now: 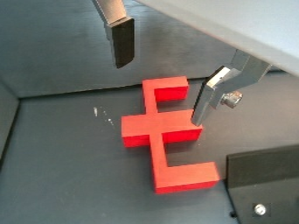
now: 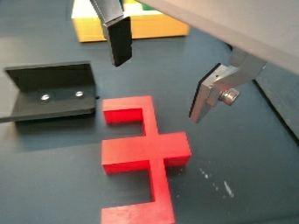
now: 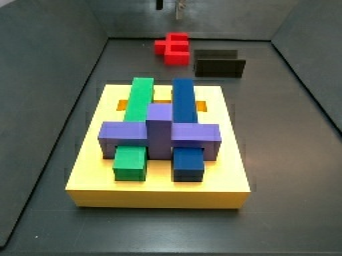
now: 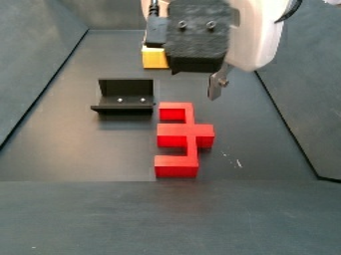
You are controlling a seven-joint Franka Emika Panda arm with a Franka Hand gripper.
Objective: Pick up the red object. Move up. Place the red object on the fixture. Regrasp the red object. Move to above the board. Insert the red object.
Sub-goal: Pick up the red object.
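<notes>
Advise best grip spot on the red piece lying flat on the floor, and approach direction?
Come straight down. The red object lies flat beside the fixture, nothing on top. Pinch the long straight spine across its width near the centre stub; that spot looks balanced. The open gripper hovers over it.

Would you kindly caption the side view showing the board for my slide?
Open tool hovers over the red object beside the fixture, beyond the board.

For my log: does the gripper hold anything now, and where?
Nothing is held. The gripper hovers open above the red object, which lies on the floor.
</notes>
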